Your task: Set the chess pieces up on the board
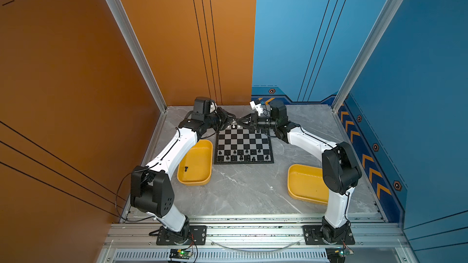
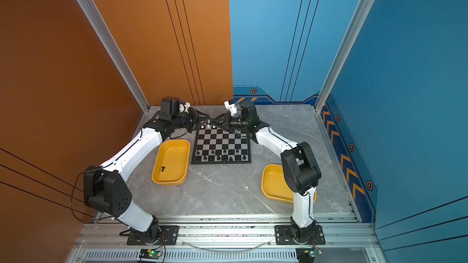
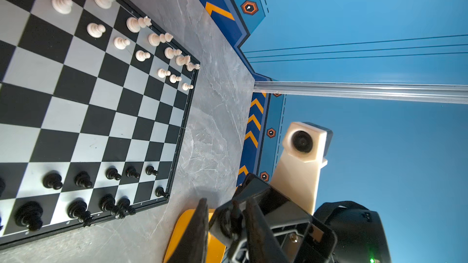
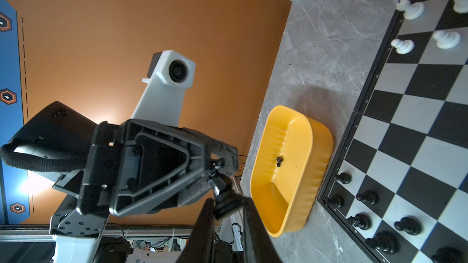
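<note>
The board's (image 1: 243, 142) four middle rows are lying bare, giving the widest way in from above. White pieces (image 3: 121, 43) are crowding its two far rows, black pieces (image 1: 240, 157) its two near rows, with a few gaps among the black. Above the far edge the left gripper (image 1: 233, 120) and right gripper (image 1: 239, 121) are meeting tip to tip, a gripped piece (image 4: 228, 203) between them, blocking that spot. The left tray (image 1: 193, 183) is sitting just beside the board's left edge; the right tray (image 1: 304, 180) is lying partly under the right arm (image 1: 336, 168). Open table (image 1: 248, 188) is stretching between the trays.

2 yellow trays (image 1: 200, 155), grey marble tabletop (image 1: 248, 191)
</note>
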You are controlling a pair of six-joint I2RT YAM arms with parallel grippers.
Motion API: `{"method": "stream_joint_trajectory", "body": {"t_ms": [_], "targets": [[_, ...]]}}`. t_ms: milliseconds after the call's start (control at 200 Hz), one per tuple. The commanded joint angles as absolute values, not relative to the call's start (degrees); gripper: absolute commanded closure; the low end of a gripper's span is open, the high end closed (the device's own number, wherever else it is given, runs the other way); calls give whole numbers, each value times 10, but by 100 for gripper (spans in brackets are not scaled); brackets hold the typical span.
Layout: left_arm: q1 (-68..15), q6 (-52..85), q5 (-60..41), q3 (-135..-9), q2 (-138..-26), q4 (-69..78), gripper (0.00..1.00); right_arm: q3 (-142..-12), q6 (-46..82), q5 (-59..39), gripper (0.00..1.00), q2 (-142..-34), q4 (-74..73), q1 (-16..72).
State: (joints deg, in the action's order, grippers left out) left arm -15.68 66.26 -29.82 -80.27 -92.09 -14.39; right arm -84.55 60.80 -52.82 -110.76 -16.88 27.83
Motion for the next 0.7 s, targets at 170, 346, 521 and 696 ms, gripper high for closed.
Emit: {"method": "stream_joint_trajectory", "body": {"t_ms": [170, 346, 521, 696], "targets": [[-157, 661, -305, -806, -916, -145, 77, -835, 591, -541, 80, -1078, -162, 278], [-151, 660, -300, -803, -908, -145, 77, -831, 590, -541, 80, -1075, -162, 279], [-150, 660, -297, -801, -904, -146, 84, -831, 588, -540, 80, -1073, -161, 279], [-151, 661, -299, -801, -904, -146, 88, -828, 586, -539, 80, -1070, -160, 280]]}}
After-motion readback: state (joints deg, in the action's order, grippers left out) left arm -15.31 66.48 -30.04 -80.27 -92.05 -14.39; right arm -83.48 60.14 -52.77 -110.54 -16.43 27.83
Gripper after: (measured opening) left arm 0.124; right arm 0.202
